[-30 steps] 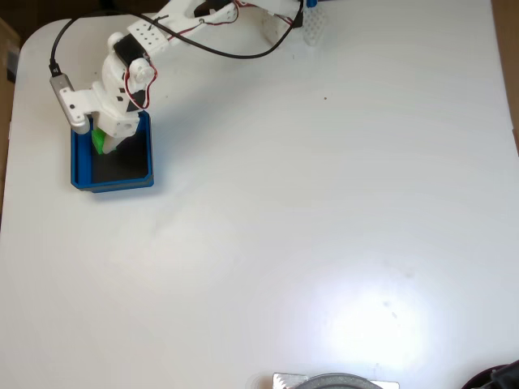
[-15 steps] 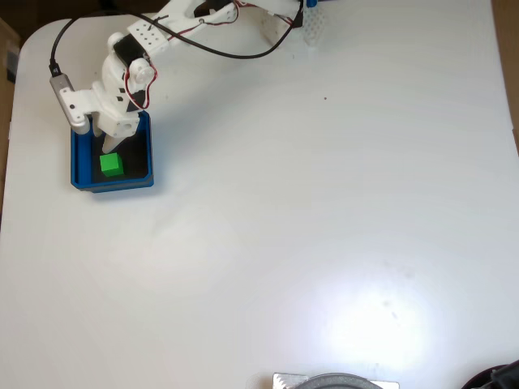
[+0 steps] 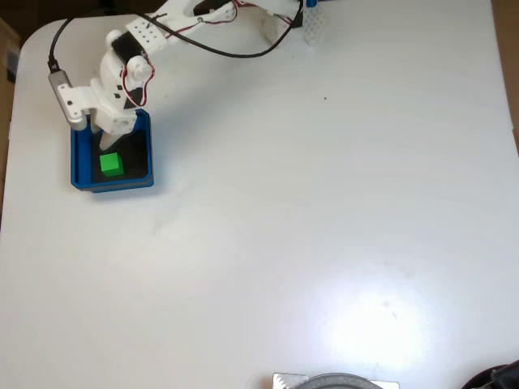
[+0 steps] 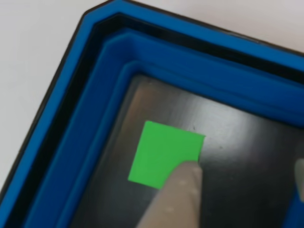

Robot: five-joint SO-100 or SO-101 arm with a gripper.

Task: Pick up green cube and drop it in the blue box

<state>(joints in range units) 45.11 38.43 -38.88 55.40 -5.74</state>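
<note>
The blue box (image 3: pixel 148 159) stands near the table's top left in the fixed view. The green cube (image 3: pixel 111 165) lies flat on its black floor, toward the left wall. My white gripper (image 3: pixel 106 144) hangs over the box's upper part, open and holding nothing, just above the cube. In the other view the green cube (image 4: pixel 164 152) rests on the dark floor inside the blue box (image 4: pixel 99 90). One pale fingertip (image 4: pixel 183 190) overlaps the cube's lower right corner. My gripper (image 4: pixel 243 167) is open, its second finger at the right edge.
The white arm (image 3: pixel 154 32) and its black cable (image 3: pixel 227 53) reach in from the base (image 3: pixel 293 20) at the top edge. A grey round object (image 3: pixel 334 381) sits at the bottom edge, a dark thing (image 3: pixel 499 378) in the bottom right corner. The white table (image 3: pixel 324 203) spreads out right of the box.
One second ago the cube was between the fingers over the box. It was let go and now lies on the box floor. The gripper has since barely moved.
</note>
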